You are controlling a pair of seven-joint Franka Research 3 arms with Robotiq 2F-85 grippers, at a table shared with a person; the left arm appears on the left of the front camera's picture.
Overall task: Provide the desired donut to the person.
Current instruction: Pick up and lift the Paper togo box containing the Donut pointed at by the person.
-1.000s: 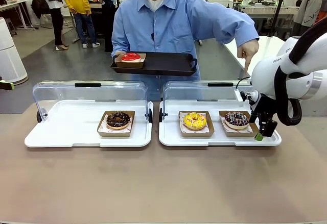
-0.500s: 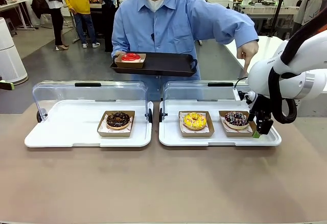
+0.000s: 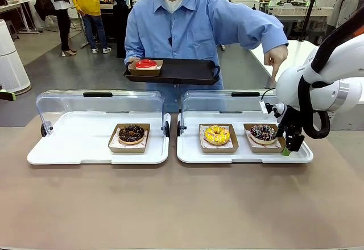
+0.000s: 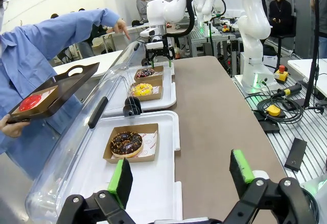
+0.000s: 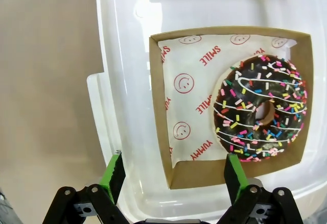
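The right hand (image 5: 173, 170) hangs wide open over a corner of the box (image 5: 196, 177); dropping here, a finger could crush its cardboard wall; the sprinkled donut (image 5: 261, 109) might tip.

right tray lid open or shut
Open: the clear lid stands swung up behind the white tray, leaving the tray uncovered from above.

The paper liner (image 5: 191, 89) under the sprinkled donut (image 5: 260, 106), inside the cardboard box (image 5: 159, 112), carried red print. The words "SMILE" and "YUMMY" were legible, set among round smiley-face symbols. In the front view, dark lettering on the white housing of the right arm (image 3: 324, 73) was too small to read.
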